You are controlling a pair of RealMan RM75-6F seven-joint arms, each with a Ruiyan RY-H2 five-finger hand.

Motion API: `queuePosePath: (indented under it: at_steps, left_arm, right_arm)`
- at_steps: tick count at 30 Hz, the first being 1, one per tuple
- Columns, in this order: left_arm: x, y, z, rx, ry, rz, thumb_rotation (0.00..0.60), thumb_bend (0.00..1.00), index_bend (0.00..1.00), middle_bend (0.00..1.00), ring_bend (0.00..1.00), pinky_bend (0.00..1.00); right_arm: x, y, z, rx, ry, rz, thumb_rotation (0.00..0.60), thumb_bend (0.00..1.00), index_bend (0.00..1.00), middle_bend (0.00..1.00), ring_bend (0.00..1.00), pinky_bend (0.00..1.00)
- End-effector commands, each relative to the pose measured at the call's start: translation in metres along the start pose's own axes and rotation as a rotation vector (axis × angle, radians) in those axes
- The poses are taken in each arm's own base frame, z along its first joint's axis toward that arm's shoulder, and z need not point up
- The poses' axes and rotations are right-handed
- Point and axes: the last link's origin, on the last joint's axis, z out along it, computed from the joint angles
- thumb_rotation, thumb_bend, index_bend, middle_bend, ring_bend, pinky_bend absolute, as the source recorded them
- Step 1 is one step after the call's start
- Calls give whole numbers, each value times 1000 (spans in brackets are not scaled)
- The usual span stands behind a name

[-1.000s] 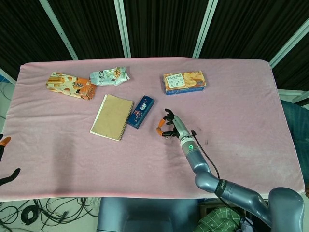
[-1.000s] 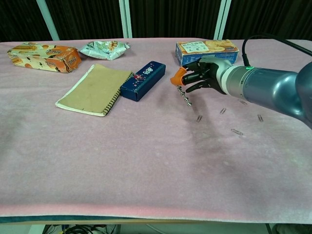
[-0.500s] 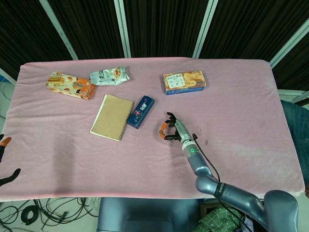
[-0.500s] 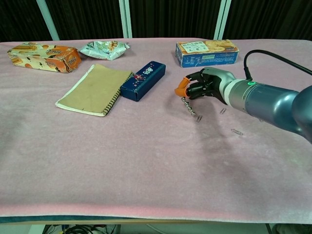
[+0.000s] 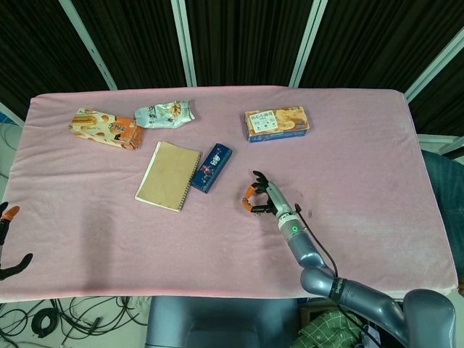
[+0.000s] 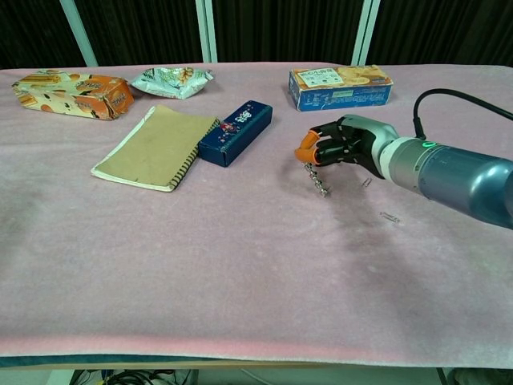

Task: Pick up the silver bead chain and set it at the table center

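Observation:
The silver bead chain (image 6: pixel 317 178) dangles from my right hand (image 6: pixel 341 148), pinched under its orange fingertips, with its lower end at or just above the pink cloth. In the head view that right hand (image 5: pixel 262 199) hovers near the middle of the table, slightly right of centre; the chain is too small to make out there. Only the fingertips of my left hand (image 5: pixel 7 239) show at the left edge, off the table, spread and holding nothing.
A blue pencil case (image 6: pixel 236 132) and a brown spiral notebook (image 6: pixel 157 146) lie left of the right hand. An orange biscuit box (image 6: pixel 341 85) sits behind it. Two snack packs (image 6: pixel 72 92) lie at the far left. Small paper clips (image 6: pixel 389 217) are scattered on the cloth to the right.
My right hand has moved toward me and slightly right, lowering with the chain still hanging from it. The left hand shifted only a little.

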Motion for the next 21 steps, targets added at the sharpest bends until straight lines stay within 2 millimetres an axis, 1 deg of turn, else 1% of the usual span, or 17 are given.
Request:
queuePosePath:
  at_steps: [1, 4, 9, 14, 19, 21]
  left_arm:
    - [0, 0, 0, 0, 1, 0, 600, 222, 119, 0, 0, 0]
    - [0, 0, -1, 0, 3, 0, 600, 222, 119, 0, 0, 0]
    - [0, 0, -1, 1, 1, 1, 600, 222, 119, 0, 0, 0]
    - [1, -1, -1, 2, 3, 1, 600, 222, 119, 0, 0, 0]
    - [1, -1, -1, 3, 6, 0, 600, 222, 119, 0, 0, 0]
    - [1, -1, -1, 4, 6, 0, 600, 222, 119, 0, 0, 0]
  right_arm:
    - [1, 3, -1, -7, -3, 10, 587, 343, 605, 16, 59, 188]
    - [0, 3, -1, -3, -4, 22, 588, 342, 605, 16, 59, 188]
    - [-2, -3, 2, 35, 25, 42, 587, 342, 605, 16, 59, 187]
    - [-2, -1, 3, 46, 35, 48, 587, 343, 605, 16, 59, 187]
    - [8, -8, 2, 77, 53, 48, 587, 343, 605, 20, 59, 187]
    - [15, -13, 0, 94, 64, 43, 586, 342, 605, 24, 59, 187]
